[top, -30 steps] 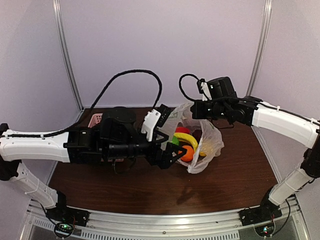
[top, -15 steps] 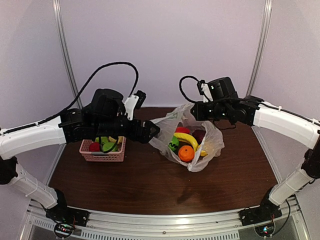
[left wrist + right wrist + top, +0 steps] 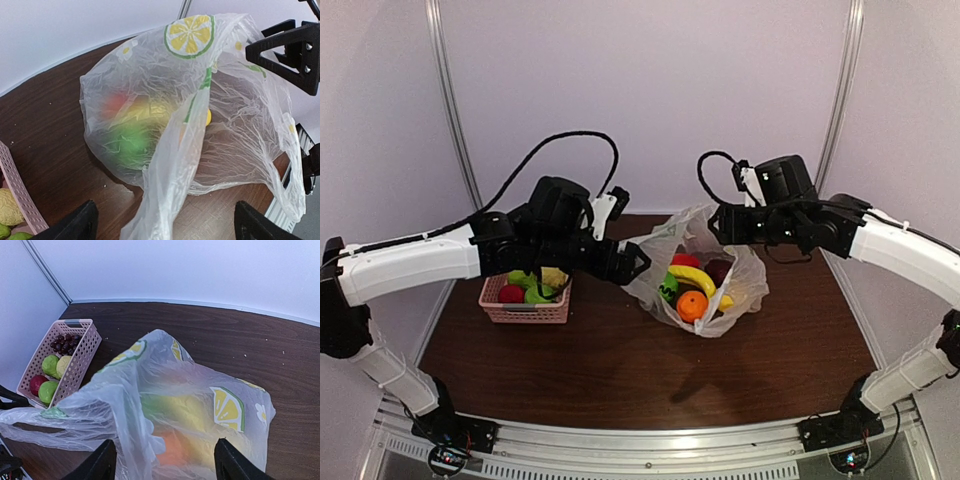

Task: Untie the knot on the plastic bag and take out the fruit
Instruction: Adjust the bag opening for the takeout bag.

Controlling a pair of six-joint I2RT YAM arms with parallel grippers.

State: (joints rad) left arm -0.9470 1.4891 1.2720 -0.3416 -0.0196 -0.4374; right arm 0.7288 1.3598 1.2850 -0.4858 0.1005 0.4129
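Two pincers flank the thin, crinkly, clear plastic bag [image 3: 745, 278] with lemon prints, which rests on the dark wooden surface [image 3: 620, 370]. My left pincer [image 3: 167, 222] hovers just left of the bag, fingers spread wide, and a loose strand of the bag's film hangs between them without being squeezed. My right pincer [image 3: 165, 460] sits above the bag's far side, fingers also standing apart, with crumpled film rising between them; I see nothing clamped there.

I can find no tight twist in any view, so I judge the knot undone and the bag's mouth slack, opening toward the arms' side. The fruit [image 3: 688, 292] lies piled inside the bag: a round orange one [image 3: 692, 306], a long yellow one [image 3: 690, 278], a dark red round one [image 3: 719, 270] and a green ball [image 3: 668, 288].

A pink slotted plastic basket [image 3: 525, 314] stands well to the left of the bag, beyond my left arm, already holding other produce; I take it for the drop-off.

With a loop within reach of each pincer, I reckon the sensible plan is to pinch one side to keep the mouth wide while the other reaches in; the slippery film could slump over the fruit otherwise
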